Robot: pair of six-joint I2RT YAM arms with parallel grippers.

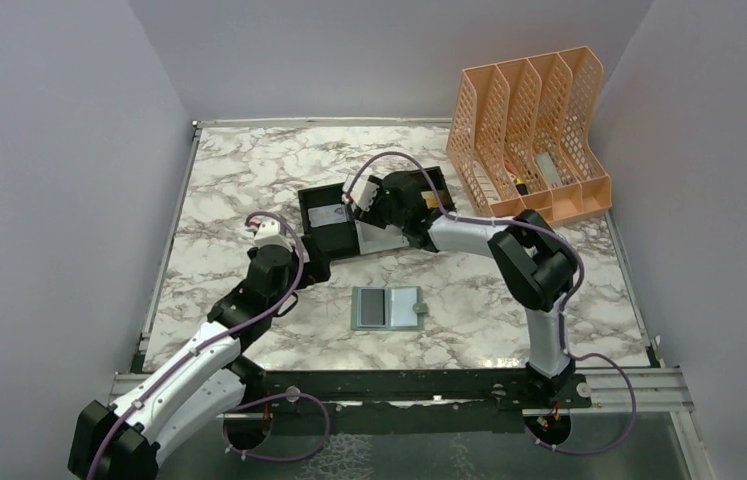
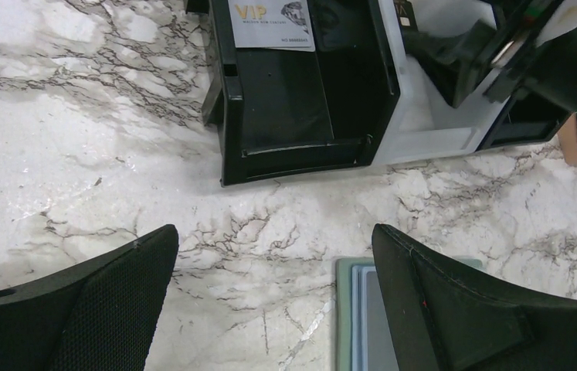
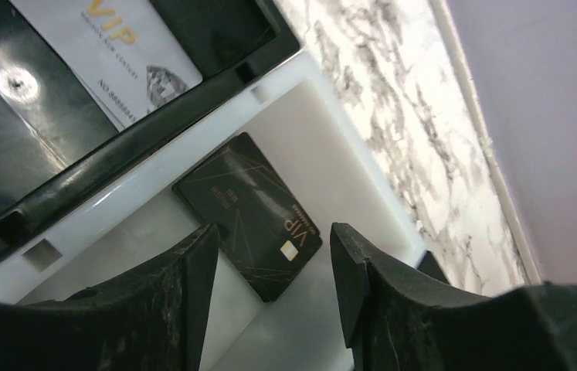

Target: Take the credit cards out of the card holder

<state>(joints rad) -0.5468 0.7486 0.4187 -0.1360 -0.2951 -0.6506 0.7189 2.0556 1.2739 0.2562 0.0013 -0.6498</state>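
Observation:
The sage-green card holder [image 1: 404,307] lies open on the marble, with a dark card [image 1: 371,306] in its left half. Its corner shows in the left wrist view [image 2: 344,309], partly under my finger. My left gripper [image 1: 301,268] is open and empty, just left of and above the holder [image 2: 275,236]. My right gripper [image 1: 374,215] is open and empty over the tray's white compartment [image 3: 273,255]. A black VIP card [image 3: 250,212] lies flat in that compartment, between and below the fingers. A white VIP card [image 3: 115,54] lies in the black compartment beside it and shows in the left wrist view [image 2: 269,15].
The black-and-white three-compartment tray [image 1: 321,243] sits mid-table behind the holder, with its black wall [image 2: 300,154] just ahead of my left gripper. An orange file rack [image 1: 534,130] stands at the back right. Grey walls enclose the table.

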